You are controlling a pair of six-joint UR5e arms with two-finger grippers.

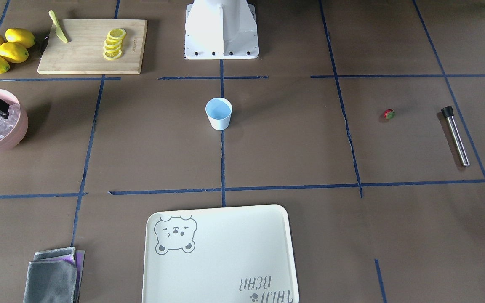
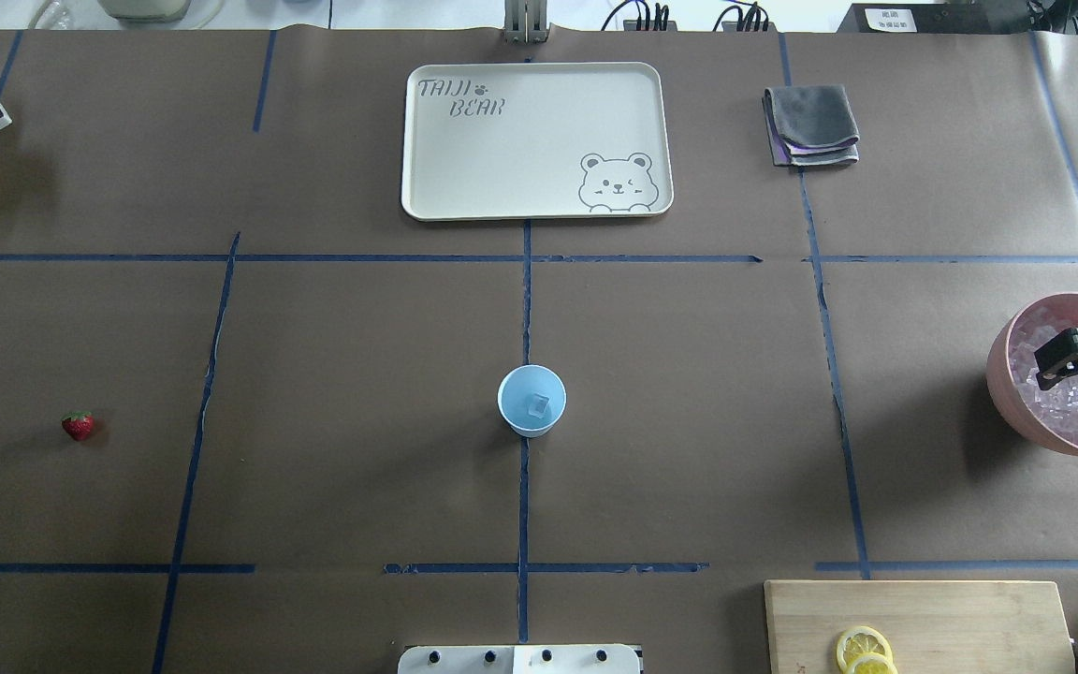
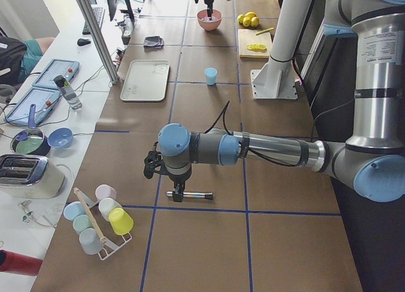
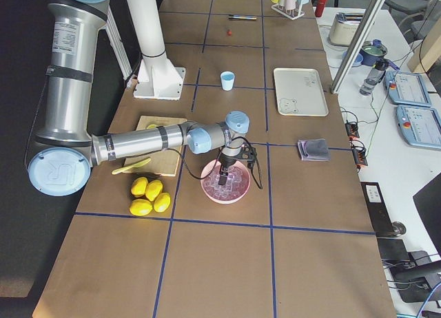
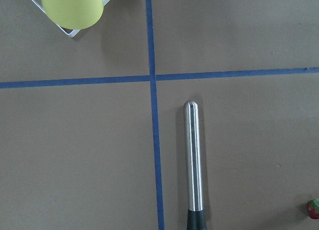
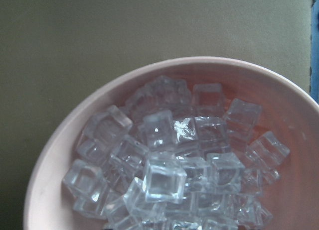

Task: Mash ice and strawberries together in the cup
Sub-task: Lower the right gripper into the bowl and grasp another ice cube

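The right arm (image 4: 138, 142) stretched out low, wrist turned down, with the right gripper (image 2: 1068, 360) over the ice (image 6: 164, 175) in the pink bowl (image 2: 1002, 374). The left gripper (image 3: 179, 192) pointed down above a steel muddler (image 5: 193, 155). Both grippers' jaws were open. The cup (image 2: 531, 401), mid-table, held one cube; the strawberry (image 2: 78, 425) lay well apart.

The pale blue cup stands upright at mid-table, well apart from the muddler (image 1: 456, 136). One clear ice cube (image 2: 538, 404) lies in its bottom. More ice (image 6: 164, 177) is heaped in the pink bowl (image 6: 50, 155), farther from the muddler, beyond the cup. The small red, green-capped strawberry (image 1: 389, 114) lies near the muddler's black end on the cup's side, not touching it.
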